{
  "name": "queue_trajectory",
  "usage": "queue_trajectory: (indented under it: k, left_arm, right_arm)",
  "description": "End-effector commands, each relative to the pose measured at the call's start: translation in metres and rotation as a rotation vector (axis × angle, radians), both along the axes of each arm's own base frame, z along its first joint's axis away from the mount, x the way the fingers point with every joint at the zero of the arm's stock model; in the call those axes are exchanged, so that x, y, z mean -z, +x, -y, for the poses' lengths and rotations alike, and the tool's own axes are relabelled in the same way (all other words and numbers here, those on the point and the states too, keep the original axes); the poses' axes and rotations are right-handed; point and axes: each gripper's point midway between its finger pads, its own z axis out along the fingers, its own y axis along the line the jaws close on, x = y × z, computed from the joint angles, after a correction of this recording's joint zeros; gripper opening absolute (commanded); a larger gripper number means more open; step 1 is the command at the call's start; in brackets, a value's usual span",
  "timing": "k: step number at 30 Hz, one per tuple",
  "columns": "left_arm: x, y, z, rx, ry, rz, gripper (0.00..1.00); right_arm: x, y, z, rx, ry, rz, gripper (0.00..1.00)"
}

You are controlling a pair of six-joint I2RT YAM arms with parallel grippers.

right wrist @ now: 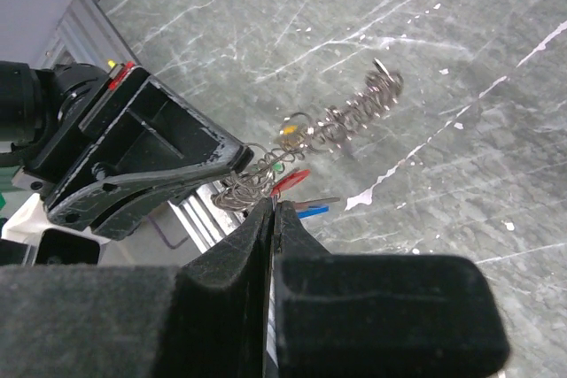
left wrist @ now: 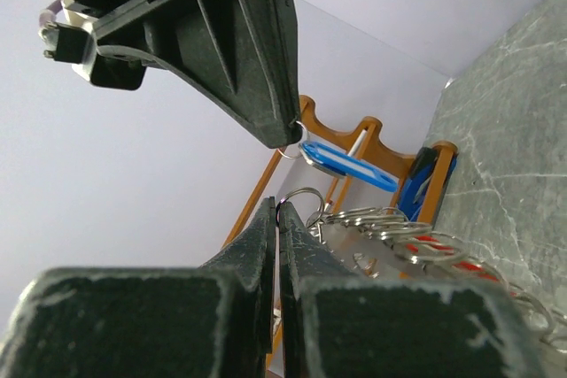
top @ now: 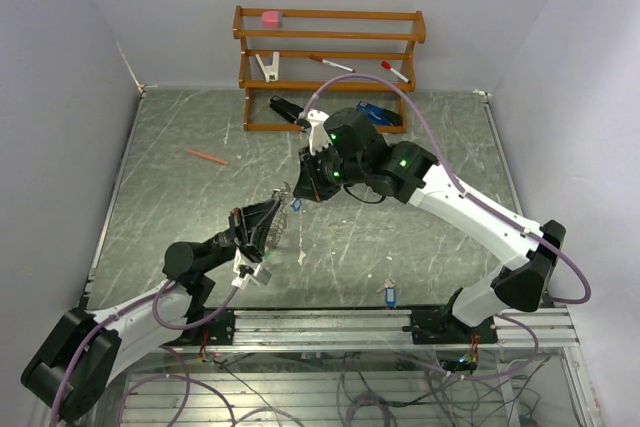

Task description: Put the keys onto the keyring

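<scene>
In the top view both grippers meet over the middle of the table. My left gripper [left wrist: 281, 207] is shut on the thin wire of the keyring [left wrist: 416, 238], a metal loop crowded with small silvery rings and red tags. From the right wrist view the keyring [right wrist: 341, 121] looks like a coil hanging from the left gripper [right wrist: 239, 158]. My right gripper [right wrist: 274, 207] is shut on the small ring of a key with a blue tag [left wrist: 344, 162], held just above the left fingertips. Another blue-tagged key [top: 388, 295] lies on the table near the front rail.
A wooden rack [top: 330, 39] stands at the back with a pink block, a clip and pens on it. A blue stapler [top: 378, 115] sits at its foot. An orange pen [top: 207, 156] lies at the left. A metal rail [top: 330, 325] runs along the near edge.
</scene>
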Motion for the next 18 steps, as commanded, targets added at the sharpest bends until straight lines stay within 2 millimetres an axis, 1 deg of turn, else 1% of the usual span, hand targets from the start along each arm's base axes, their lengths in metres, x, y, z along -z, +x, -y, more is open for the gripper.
queue_trajectory:
  k: [1, 3, 7, 9, 11, 13, 18]
  left_arm:
    - [-0.044, -0.023, -0.009, 0.018, -0.099, 0.193, 0.07]
    - [-0.045, -0.024, -0.009, 0.023, -0.099, 0.201, 0.07]
    - [-0.047, -0.024, -0.008, 0.026, -0.102, 0.21, 0.07]
    - [-0.048, -0.023, -0.008, 0.022, -0.105, 0.206, 0.07]
    - [-0.049, -0.021, -0.009, 0.015, -0.11, 0.198, 0.07]
    - [-0.05, -0.018, -0.009, 0.008, -0.115, 0.189, 0.07]
    - [-0.055, -0.01, -0.013, -0.015, -0.156, 0.139, 0.07]
  right_arm:
    - [-0.012, 0.001, -0.009, -0.025, 0.044, 0.003, 0.0]
    - [-0.011, -0.001, -0.01, -0.036, 0.047, -0.003, 0.0]
    - [-0.004, -0.003, -0.01, -0.04, 0.036, -0.022, 0.0]
    - [-0.004, -0.004, -0.009, -0.042, 0.036, -0.024, 0.0]
    - [-0.006, -0.004, -0.007, -0.036, 0.037, -0.015, 0.0]
    - [-0.004, -0.003, -0.003, -0.021, 0.026, -0.008, 0.0]
    - [0.019, -0.004, 0.007, 0.013, -0.032, -0.044, 0.0]
